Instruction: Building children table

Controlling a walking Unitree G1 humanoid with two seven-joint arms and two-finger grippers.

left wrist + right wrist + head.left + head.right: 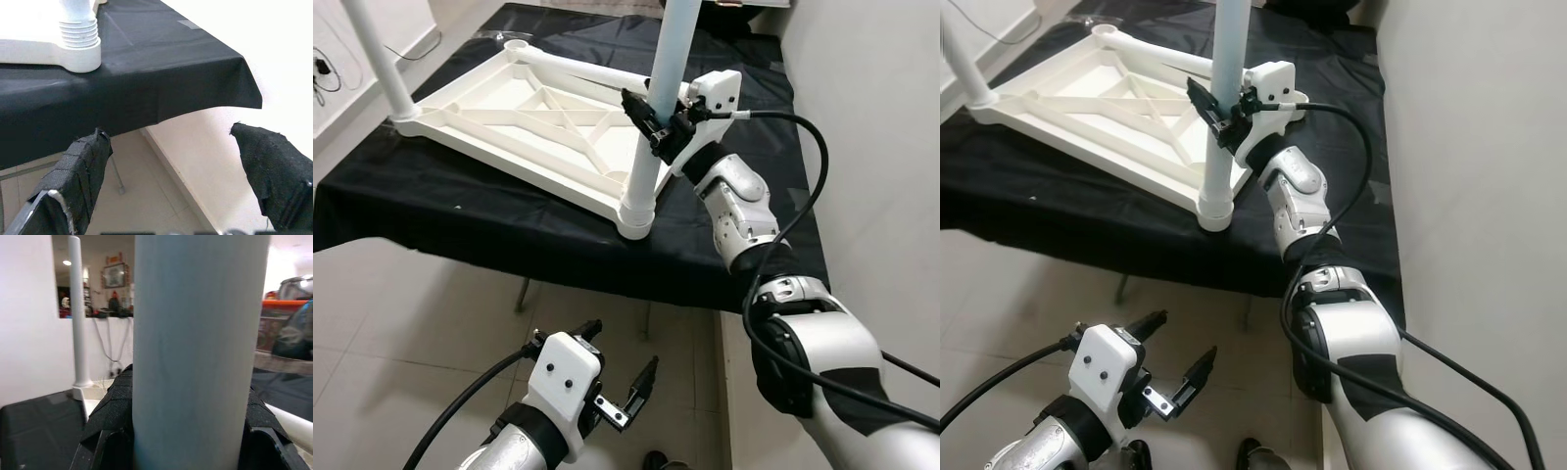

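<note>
A white children's table top [538, 117] lies upside down on a table draped in black cloth [460, 225]. A pale leg [664, 69] stands upright in the top's near right corner socket [636, 213]. My right gripper [653, 122] is shut on this leg about midway up; in the right wrist view the leg [195, 357] sits between the black fingers. Another white leg [377, 54] stands in the left corner. My left gripper [622, 352] hangs open in front of the table's front edge, holding nothing. Its wrist view looks across and slightly down at the leg's threaded base [78, 36].
A white wall [871, 127] runs close along the right side of the draped table. A white tube [582, 69] lies along the far side of the upturned top. Beige floor tiles [401, 343] lie under my left arm. Metal table legs [522, 294] stand below the cloth.
</note>
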